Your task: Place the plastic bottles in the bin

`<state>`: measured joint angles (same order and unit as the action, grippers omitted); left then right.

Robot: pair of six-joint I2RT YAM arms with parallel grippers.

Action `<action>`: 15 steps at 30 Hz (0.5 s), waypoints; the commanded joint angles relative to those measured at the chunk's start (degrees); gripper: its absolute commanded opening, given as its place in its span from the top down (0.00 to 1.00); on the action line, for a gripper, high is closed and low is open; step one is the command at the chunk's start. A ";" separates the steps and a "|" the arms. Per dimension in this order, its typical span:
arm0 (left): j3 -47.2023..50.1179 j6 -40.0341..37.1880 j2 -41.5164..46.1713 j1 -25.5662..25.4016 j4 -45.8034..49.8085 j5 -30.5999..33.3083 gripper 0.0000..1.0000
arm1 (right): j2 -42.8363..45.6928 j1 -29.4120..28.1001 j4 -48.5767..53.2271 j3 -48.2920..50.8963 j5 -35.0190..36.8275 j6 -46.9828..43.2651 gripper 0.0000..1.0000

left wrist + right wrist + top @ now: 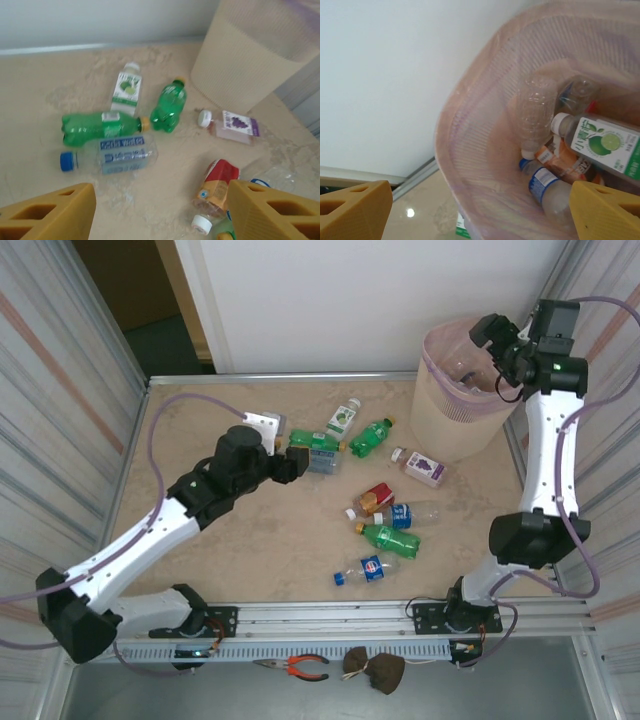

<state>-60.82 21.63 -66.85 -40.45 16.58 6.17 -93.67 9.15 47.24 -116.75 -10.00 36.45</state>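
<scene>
Your left gripper [160,215] is partly open and empty over the table [200,420], a green bottle [102,127] and a blue-capped water bottle [120,155] lying at its 11 o'clock. Your right gripper [480,212] gapes empty above the bin [455,425] at the table's 1 o'clock, several plastic bottles [600,145] inside.

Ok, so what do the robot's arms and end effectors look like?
The left arm and right arm are white links between bulky black joints, each trailing a lavender cable and showing a small green light. The left end effector and right end effector carry blocky yellow-orange fingers with hollow cut-outs.
</scene>
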 commanded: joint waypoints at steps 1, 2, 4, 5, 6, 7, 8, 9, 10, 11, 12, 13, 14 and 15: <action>-2.47 12.07 -2.09 1.56 3.24 4.79 0.32 | 4.63 0.26 1.27 2.90 2.88 -4.72 0.09; -3.24 15.53 -3.31 2.13 4.26 6.21 0.33 | 5.87 0.34 1.04 4.15 3.13 -4.97 0.09; -5.20 22.00 -5.79 3.59 7.10 7.65 0.38 | 8.08 0.56 0.28 6.50 3.32 -5.45 0.07; -6.41 25.32 -7.35 4.57 8.74 7.56 0.42 | 9.21 0.76 -0.08 7.64 3.32 -5.48 0.07; -7.51 28.31 -8.64 5.69 10.40 7.03 0.45 | 10.02 0.83 -0.27 8.52 3.28 -5.57 0.07; -8.86 31.65 -10.34 7.17 12.02 5.66 0.48 | 10.83 1.09 -0.52 8.90 3.15 -5.63 0.07; -10.09 34.15 -12.21 8.52 13.47 3.98 0.49 | 11.58 1.26 -0.62 11.23 3.20 -5.69 0.07; -11.32 36.51 -13.75 9.67 14.83 2.86 0.49 | 12.19 1.44 -0.64 11.97 3.16 -5.73 0.07; -12.66 38.93 -15.63 10.75 16.26 1.63 0.49 | 12.89 1.54 -0.57 12.71 3.10 -5.80 0.07; -13.80 40.89 -17.44 11.82 17.05 0.25 0.49 | 13.58 1.64 -0.84 13.44 3.07 -5.92 0.07; -14.77 42.49 -18.94 12.48 17.49 -0.73 0.49 | 14.19 1.68 -1.07 14.13 3.05 -5.86 0.07; -15.95 44.56 -20.81 13.31 18.35 -1.89 0.49 | 14.78 1.66 -1.33 14.86 3.10 -5.93 0.07; -17.09 46.26 -22.53 13.94 19.34 -3.00 0.49 | 15.27 1.66 -1.52 15.32 3.10 -5.89 0.07; -18.80 47.92 -24.54 14.66 20.49 -3.95 0.49 | 15.70 1.70 -1.55 15.75 3.06 -5.95 0.07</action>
<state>-76.16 59.70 -88.14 -26.92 31.44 6.00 -80.23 10.57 46.59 -102.00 -7.44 32.27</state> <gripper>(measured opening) 0.513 0.929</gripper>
